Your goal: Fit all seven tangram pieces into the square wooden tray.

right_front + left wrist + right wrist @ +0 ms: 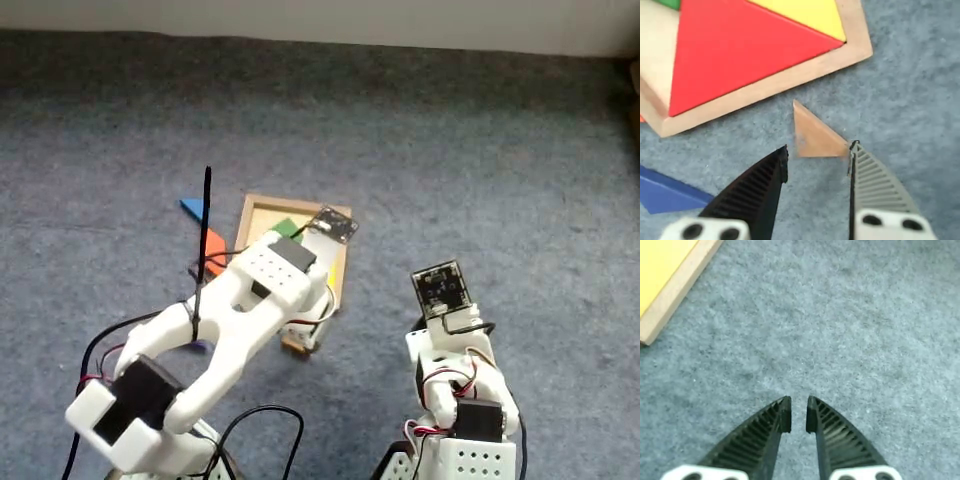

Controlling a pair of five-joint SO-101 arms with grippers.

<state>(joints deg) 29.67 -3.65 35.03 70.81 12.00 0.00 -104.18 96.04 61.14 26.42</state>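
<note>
1. The square wooden tray (291, 203) lies on the grey carpet (480, 150), partly under my left arm.
2. Tray contents seen from my left wrist: a large red triangle (740, 50) lies along the tray's rim (765, 92). A yellow triangle (805, 15) sits beside it, filling the tray's corner. A green piece (665, 2) shows at the far side. A patch of bare tray floor (655, 40) lies next to the red triangle.
3. A small tan triangle (815, 137) lies flat on the carpet, just outside that rim and apart from it.
4. Left gripper (819, 147): my fingers are spread wide and grip nothing. The tan triangle lies between the tips. My pale fingertip (855, 150) is at one of its corners; my dark fingertip (782, 152) is just clear of it.
5. A blue piece (665, 192) lies on the carpet, beside my dark finger.
6. Right gripper (798, 405): a narrow gap, nothing held, over bare carpet, well apart from the tray's corner (675, 295).
</note>
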